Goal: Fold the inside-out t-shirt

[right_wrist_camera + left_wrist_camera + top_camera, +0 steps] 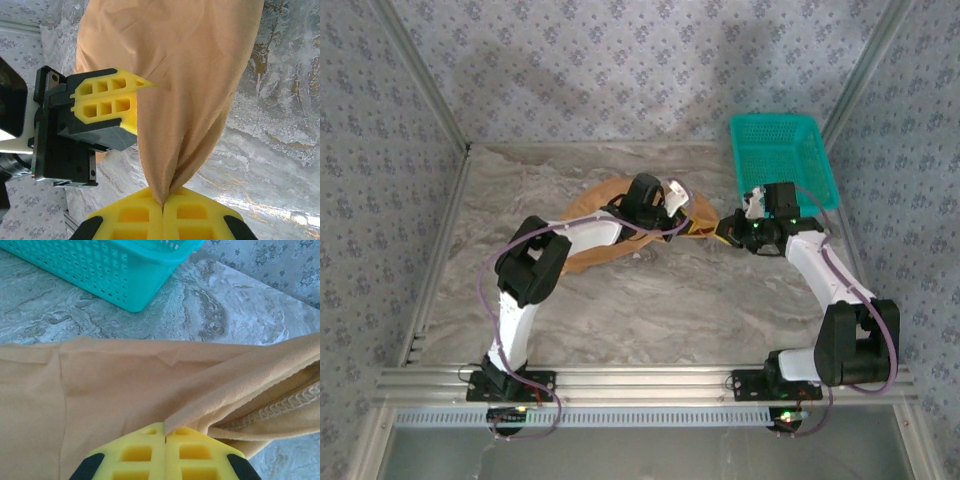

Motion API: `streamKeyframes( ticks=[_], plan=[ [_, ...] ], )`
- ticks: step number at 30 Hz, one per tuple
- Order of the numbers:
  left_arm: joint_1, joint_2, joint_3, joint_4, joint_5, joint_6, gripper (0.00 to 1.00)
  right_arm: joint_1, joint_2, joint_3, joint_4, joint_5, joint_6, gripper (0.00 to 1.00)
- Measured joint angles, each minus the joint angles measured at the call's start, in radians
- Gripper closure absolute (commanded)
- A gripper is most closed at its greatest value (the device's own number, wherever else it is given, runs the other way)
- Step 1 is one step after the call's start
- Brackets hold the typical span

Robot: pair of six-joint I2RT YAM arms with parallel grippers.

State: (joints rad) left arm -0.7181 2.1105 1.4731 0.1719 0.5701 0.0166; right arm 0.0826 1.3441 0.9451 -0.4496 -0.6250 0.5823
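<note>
While both claws are clamping down on the inside-out t-shirt (pixel 115 385), we are judging it to be light, limp and a little stretchy: it is sagging into creases and bunching wherever it is pinched, so it will not be holding any shape by itself. The left gripper (pixel 165 429) is biting shut on a fold just beside a stitched hem, and the right gripper (pixel 162 204) is pinching shut on a gathered point of the cloth, the two sitting near each other. Most of the shirt is lying in a heap on the table (pixel 670 310), toward the far middle under the left arm, with a band of it stretching between the claws. We are thinking that seams and hems are offering the firmest hold, since single layers may be slipping out. The teal basket (pixel 785 150) is standing just beside the right claw on the far right, so we are favouring the bare marble nearer the bases for spreading the cloth.
</note>
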Motion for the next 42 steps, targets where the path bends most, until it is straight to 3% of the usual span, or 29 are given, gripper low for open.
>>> streamKeyframes(
  ticks=[10,17,24,27,30,34,38,42],
  plan=[
    [0.039,0.089,0.375,-0.342,0.077,-0.170,1.00,-0.003,0.117,0.008,-0.010,0.241,-0.045,1.00],
    [0.043,0.160,0.366,-0.398,0.107,-0.249,1.00,0.060,0.224,0.018,0.001,0.369,-0.043,1.00],
    [0.059,0.168,0.354,-0.384,0.125,-0.307,1.00,0.120,0.155,0.067,-0.069,0.452,-0.020,0.72],
    [0.066,0.168,0.354,-0.376,0.127,-0.326,1.00,0.156,0.086,0.066,-0.086,0.465,-0.007,0.70],
    [0.068,0.168,0.354,-0.370,0.137,-0.338,1.00,0.191,0.050,0.058,-0.041,0.433,-0.001,0.81],
    [0.071,0.168,0.353,-0.360,0.145,-0.352,1.00,0.214,0.100,0.047,0.070,0.359,-0.005,0.84],
    [0.073,0.168,0.351,-0.352,0.152,-0.360,1.00,0.214,0.240,0.049,0.175,0.329,-0.039,0.82],
    [0.077,0.168,0.341,-0.346,0.157,-0.367,1.00,0.214,0.348,0.067,0.230,0.333,-0.084,0.67]
  ],
)
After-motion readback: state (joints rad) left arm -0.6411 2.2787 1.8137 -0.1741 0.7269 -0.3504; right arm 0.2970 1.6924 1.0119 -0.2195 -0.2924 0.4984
